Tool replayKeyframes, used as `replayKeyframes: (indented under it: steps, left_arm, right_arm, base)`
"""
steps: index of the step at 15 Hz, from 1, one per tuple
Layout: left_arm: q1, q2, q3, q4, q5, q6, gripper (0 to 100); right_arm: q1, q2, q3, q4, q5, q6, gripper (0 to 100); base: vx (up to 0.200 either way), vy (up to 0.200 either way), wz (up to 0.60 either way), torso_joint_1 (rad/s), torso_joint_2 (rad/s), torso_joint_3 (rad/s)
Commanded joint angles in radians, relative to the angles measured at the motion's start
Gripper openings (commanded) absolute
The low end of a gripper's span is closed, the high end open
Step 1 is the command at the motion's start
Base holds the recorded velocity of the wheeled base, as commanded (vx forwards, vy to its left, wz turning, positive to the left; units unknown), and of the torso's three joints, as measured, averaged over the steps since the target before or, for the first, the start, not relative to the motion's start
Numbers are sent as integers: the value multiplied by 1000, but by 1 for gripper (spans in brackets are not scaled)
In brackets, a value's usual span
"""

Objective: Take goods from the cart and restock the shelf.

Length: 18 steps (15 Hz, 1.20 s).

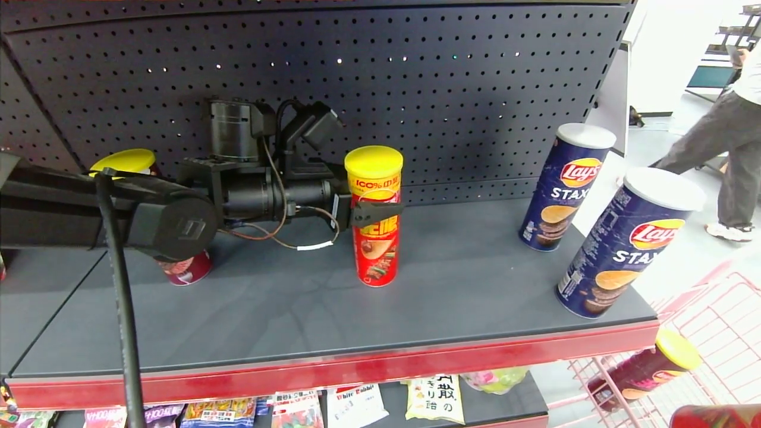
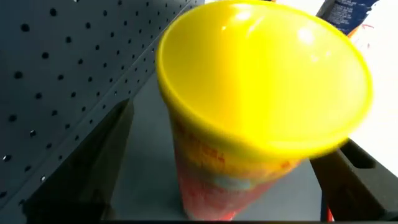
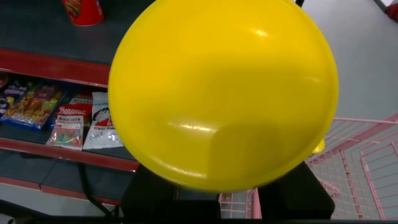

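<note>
Most of the goods here carry print. The red cylindrical crisp can with a yellow plastic lid has a yellow band under the lid with dark digits, a percent sign and characters. Large yellow characters run down its red wall, partly covered.

The dark blue cardboard can at the back and the dark blue cardboard can near the front edge each bear a red-and-yellow brand badge over a white word in capitals.

On the lower shelf, a pale packet shows bold black characters in columns. The white packet beside it has a red title. The lettering on the colourful packets is too small to read.
</note>
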Motion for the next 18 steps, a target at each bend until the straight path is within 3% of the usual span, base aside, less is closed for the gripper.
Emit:
replayKeyframes:
  steps: [1, 2, 9, 12, 18]
  left_arm:
    - [-2, 10, -5, 0, -1, 1, 100]
    - [-12, 9, -3, 3, -2, 1, 0]
    - [-21, -8, 10, 3, -1, -1, 0]
    - [-25, -97, 93, 5, -16, 1, 0]
    - [-94, -247, 308, -6, -10, -2, 0]
  right_arm:
    - [0, 0, 0, -1, -1, 6, 0]
    - [0, 0, 0, -1, -2, 9, 0]
    - [0, -3, -2, -3, -2, 10, 0]
    - [0, -3, -2, -6, -2, 10, 0]
    - [0, 0, -5, -6, 2, 10, 0]
  base:
    - [0, 0, 0, 0, 0, 0]
    - [0, 0, 0, 0, 0, 0]
    - [0, 0, 0, 0, 0, 0]
    - [0, 0, 0, 0, 0, 0]
    - [0, 0, 0, 0, 0, 0]
